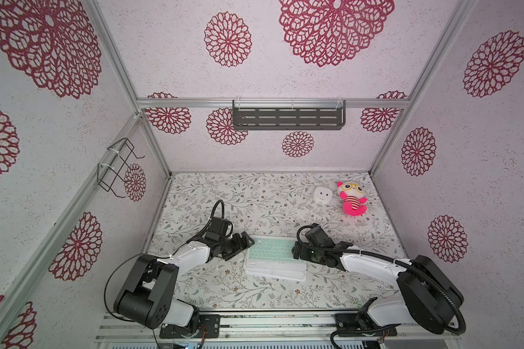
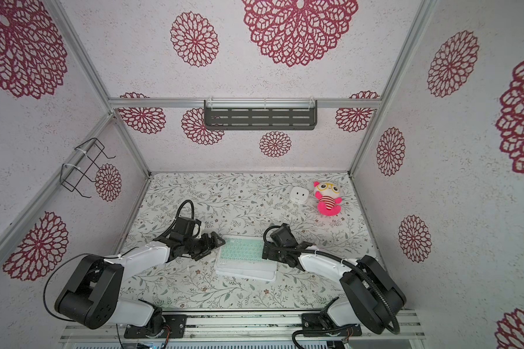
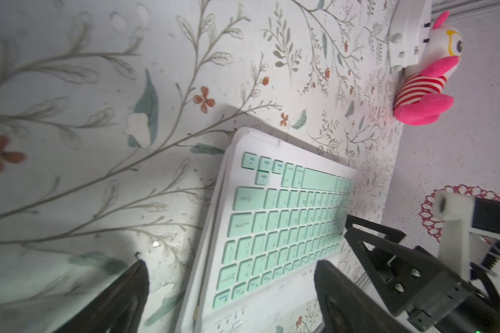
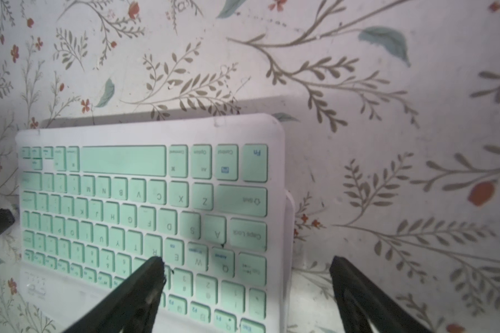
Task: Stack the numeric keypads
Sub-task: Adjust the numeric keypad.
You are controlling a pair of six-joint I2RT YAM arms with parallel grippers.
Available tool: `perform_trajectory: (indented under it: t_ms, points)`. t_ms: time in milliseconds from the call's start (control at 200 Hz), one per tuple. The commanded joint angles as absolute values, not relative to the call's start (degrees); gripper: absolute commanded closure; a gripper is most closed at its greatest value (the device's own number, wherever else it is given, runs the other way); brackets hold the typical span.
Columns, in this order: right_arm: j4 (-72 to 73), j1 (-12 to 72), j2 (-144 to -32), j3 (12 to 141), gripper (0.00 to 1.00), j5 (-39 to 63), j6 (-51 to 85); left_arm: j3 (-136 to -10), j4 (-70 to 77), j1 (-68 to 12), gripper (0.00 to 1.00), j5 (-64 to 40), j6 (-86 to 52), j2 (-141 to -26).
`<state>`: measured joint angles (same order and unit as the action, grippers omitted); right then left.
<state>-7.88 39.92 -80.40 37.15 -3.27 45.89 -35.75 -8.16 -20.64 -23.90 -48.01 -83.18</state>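
**Stack set, jaws wide at both ends**

The flat mint-green-keyed keypad with a white plastic frame (image 1: 271, 249) lies keys up in the middle of the floral-patterned table (image 1: 224, 290). It sits on the white-framed keypad beneath (image 1: 277, 274), whose edges show slightly askew. My left gripper (image 1: 238, 247) and right gripper (image 1: 295, 252) flank its short ends with jaws spread wide, gripping nothing. I judge this lets the pile rest by itself. The white cube-shaped gadget (image 1: 322, 195) and pink plush toy (image 1: 351, 199) sit well apart from the pile.

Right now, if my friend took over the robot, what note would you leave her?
Left gripper: open, empty, beside the stack.
Right gripper: open, empty, at its other end.
Keypads: mint green keypad on top; one white frame peeks out beneath, key colours hidden.
Done: stack looks built.
To do: maybe square the edges, back arms away.
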Motion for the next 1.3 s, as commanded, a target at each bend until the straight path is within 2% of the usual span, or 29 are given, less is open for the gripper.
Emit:
perform_trajectory:
  t_ms: [0, 205, 495, 1296]
  points:
    - [-8.9, 40.2, -83.2, 41.7, 0.06, -7.1, 43.7, -37.0, -10.7, -22.8, 0.06, -18.8, -48.2, -83.2]
    - [-6.9, 40.5, -86.2, 43.1, 0.07, -3.4, 43.3, -37.9, -9.9, -26.9, 0.05, -13.9, -51.0, -85.0]
    - [-7.5, 43.6, -86.5, 42.8, 0.07, -3.5, 45.2, -38.4, -8.3, -35.0, 0.02, -7.6, -59.0, -85.4]
    - [-15.7, 50.3, -84.0, 44.2, 0.08, -9.2, 46.8, -38.3, -6.1, -40.8, 0.01, -4.1, -63.8, -87.1]
